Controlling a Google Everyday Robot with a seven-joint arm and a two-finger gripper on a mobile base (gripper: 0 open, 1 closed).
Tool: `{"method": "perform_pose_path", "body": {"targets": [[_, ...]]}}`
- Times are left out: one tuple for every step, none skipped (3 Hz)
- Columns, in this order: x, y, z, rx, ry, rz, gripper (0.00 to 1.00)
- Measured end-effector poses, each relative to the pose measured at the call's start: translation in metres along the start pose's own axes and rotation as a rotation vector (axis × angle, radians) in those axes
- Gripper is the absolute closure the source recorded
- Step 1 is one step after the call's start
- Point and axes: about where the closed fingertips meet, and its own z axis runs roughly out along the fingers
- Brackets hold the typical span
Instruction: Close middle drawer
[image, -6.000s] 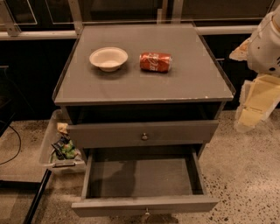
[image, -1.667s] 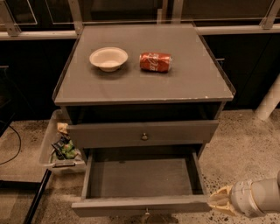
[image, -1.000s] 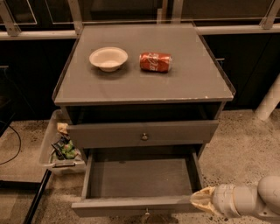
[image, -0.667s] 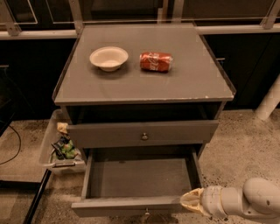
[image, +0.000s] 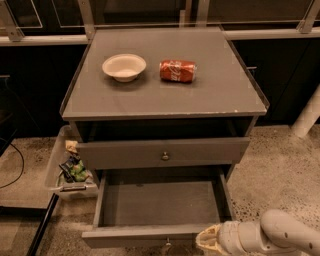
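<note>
Gripper (image: 210, 239), spread or pinched I can't tell, sits right by the open middle drawer's (image: 145, 236) front just left of it, probably to shove it shut.

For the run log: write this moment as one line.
drawer: pulled open | gripper: low, by drawer front's right end | tabletop: bowl, can on its side
</note>
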Motion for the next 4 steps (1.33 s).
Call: {"method": "perform_pose_path", "body": {"targets": [[0.0087, 0.0008, 0.0151, -0.009, -0.004, -0.02, 1.0], [0.0096, -0.0028, 0.0221, 0.007, 0.0, -0.04, 1.0], [0.0096, -0.003, 0.0223, 0.007, 0.001, -0.04, 0.82], [0.0096, -0.003, 0.0223, 0.007, 0.001, -0.04, 0.59]]}}
